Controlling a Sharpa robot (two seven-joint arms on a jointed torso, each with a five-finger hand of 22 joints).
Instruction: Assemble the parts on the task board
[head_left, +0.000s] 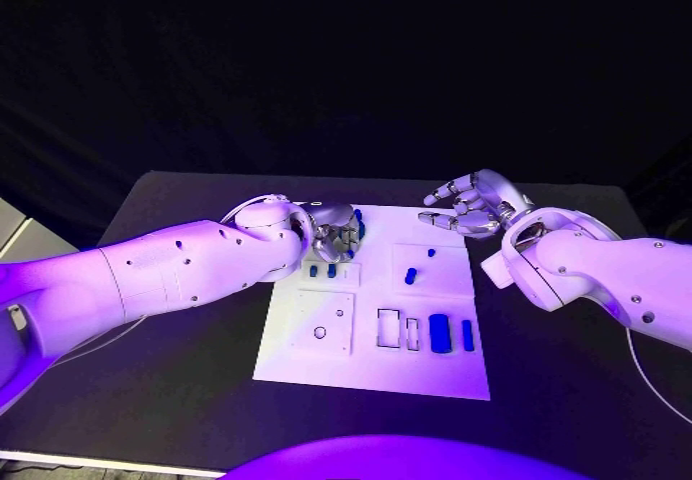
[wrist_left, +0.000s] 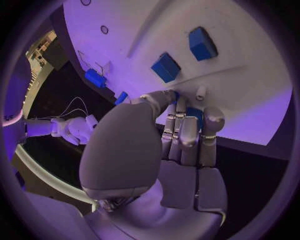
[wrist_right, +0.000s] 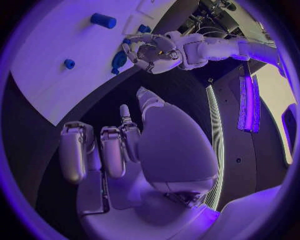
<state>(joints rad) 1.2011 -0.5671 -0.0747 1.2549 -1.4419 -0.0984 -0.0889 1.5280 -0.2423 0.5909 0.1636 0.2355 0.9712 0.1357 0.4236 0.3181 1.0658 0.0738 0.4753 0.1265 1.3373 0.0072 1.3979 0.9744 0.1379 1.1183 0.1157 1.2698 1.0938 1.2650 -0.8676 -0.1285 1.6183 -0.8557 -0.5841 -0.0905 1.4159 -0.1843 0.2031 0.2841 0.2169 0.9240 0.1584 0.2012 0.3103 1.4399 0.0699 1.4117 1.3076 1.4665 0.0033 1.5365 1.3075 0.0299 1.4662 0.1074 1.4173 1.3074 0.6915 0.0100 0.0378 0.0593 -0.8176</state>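
Standing in the task board (head_left: 433, 375), blue parts (head_left: 438, 333).

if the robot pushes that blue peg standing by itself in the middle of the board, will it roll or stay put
It would probably stay put or tip, not roll: the peg looks rounded but stands upright on the smooth flat board. It looks small and solid, so likely light and stiff. Nothing beside it appears to stop it. The right hand hovers nearby, holding nothing.

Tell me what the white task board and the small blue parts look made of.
The flat white task board looks like matte rigid plastic, possibly painted: an even, glare-free surface with crisp-edged recesses. The small blue block-shaped parts look like solid moulded or printed plastic: uniform colour, with a slight sheen in the left wrist view. Neither material is certain from the look alone.
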